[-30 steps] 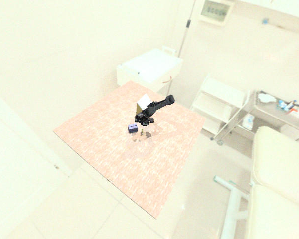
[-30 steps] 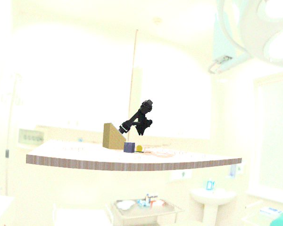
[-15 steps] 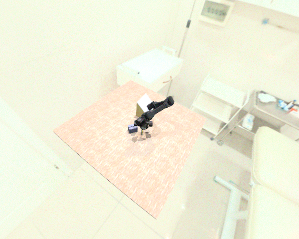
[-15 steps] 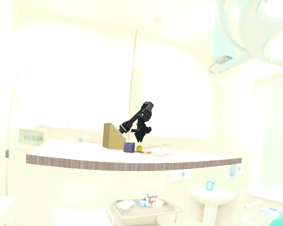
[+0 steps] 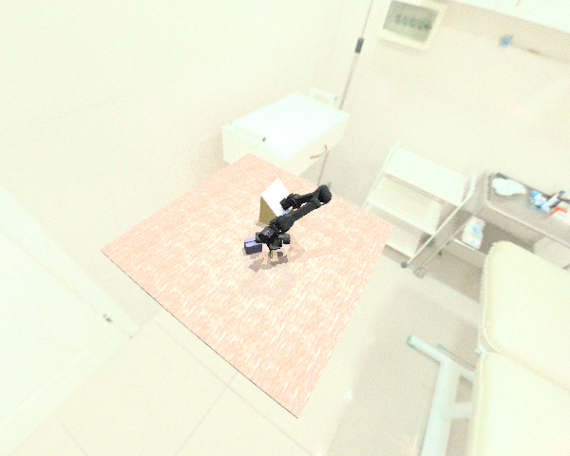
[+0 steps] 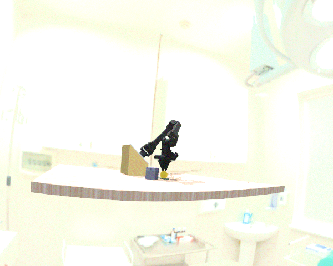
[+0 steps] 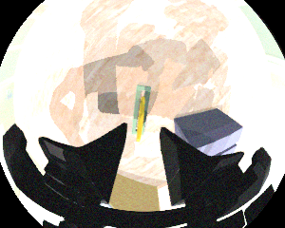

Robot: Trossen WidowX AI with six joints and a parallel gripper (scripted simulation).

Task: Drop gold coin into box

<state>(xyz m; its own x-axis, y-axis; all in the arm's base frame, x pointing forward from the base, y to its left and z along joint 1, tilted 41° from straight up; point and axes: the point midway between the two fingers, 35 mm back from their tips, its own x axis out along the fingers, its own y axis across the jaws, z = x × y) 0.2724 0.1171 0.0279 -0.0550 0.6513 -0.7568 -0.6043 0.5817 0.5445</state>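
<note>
The gold coin (image 6: 164,174) (image 7: 142,116) stands on edge in the thin dark-green holder (image 6: 163,178) (image 7: 142,88). My gripper (image 6: 164,169) (image 7: 144,128) points down just above the coin. Its fingers are partly open, with a gap on each side of the coin in the wrist view and nothing gripped. The grey-blue closed box (image 5: 252,245) (image 6: 151,173) (image 7: 201,130) stands close beside the holder, to the right in the wrist view. Part of its slot shows as a dark line near the right finger, which hides the rest.
A tan wedge-shaped block (image 5: 265,212) (image 6: 135,164) (image 7: 135,192) with a white sloped face stands behind the box, near the arm's base. All stand on the pinkish wood-patterned table (image 5: 187,289) (image 6: 158,196). The arm's upper links pass close to the wedge.
</note>
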